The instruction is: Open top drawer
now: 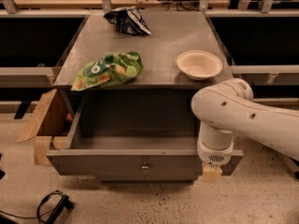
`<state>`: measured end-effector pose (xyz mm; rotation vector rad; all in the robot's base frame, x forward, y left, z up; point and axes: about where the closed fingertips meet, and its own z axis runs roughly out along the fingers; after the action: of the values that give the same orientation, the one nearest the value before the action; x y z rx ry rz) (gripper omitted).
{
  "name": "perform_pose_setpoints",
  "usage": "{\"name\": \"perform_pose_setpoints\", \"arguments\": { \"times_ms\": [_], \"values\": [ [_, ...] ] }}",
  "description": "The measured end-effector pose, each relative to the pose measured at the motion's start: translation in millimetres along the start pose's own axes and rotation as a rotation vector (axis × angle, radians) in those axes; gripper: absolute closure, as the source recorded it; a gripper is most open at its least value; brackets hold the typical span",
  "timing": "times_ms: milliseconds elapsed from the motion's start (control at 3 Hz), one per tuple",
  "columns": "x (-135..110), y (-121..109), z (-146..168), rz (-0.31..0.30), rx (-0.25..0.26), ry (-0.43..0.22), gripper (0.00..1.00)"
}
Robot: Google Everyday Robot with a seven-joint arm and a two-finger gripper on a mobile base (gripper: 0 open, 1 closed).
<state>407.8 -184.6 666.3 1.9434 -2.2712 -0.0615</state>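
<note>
The top drawer (117, 164) of the grey cabinet stands pulled far out, its broad shallow grey interior showing bare. Its flat front panel has a small round metallic knob (145, 163) at the centre. A narrower drawer front (145, 177) shows just below it. My gripper (211, 173) hangs from the white arm (243, 120) at the right end of the drawer front, apart from the knob. Only a cream fingertip shows below the wrist.
On the cabinet top (163, 41) lie a green snack bag (108, 69), a dark snack bag (126, 20) and a cream bowl (199, 64). An open cardboard box (43, 125) stands left of the drawer. A black cable (50, 206) lies on the floor at front left.
</note>
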Motion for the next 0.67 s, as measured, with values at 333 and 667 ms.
{"name": "perform_pose_setpoints", "arguments": {
  "times_ms": [333,667],
  "values": [
    [0.4,0.7,-4.2,0.000,0.000,0.000,0.88],
    [1.5,9.4,-9.2,0.015,-0.011,-0.001,1.00]
  ]
}}
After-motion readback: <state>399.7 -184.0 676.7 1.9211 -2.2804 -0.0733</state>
